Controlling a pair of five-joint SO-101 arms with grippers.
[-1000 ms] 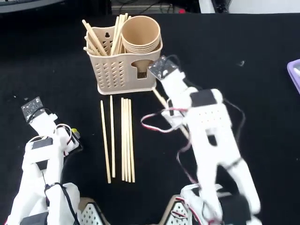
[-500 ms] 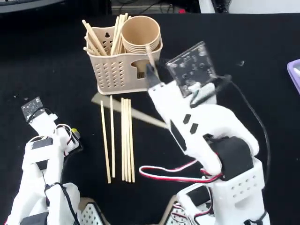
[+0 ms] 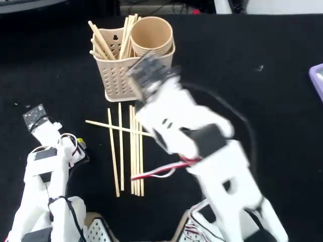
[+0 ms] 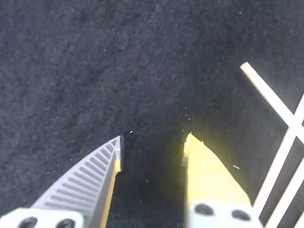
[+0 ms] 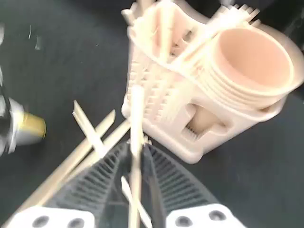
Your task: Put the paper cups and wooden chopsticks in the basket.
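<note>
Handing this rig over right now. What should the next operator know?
Left gripper: open, empty, on the table beside the row of chopsticks.
Right gripper: shut on one chopstick, just in front of the basket.
Done: cups stacked in the basket, several sticks beside them.
Left: drop in the held chopstick, then the row and the crosswise stick over it.

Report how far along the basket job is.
Done: the paper cups sit stacked in the basket, with several chopsticks standing beside them. In hand: the right gripper is shut on one chopstick near the basket. Remaining: a row of loose chopsticks on the table, plus a crosswise chopstick over them. The left gripper rests open on bare table.
</note>
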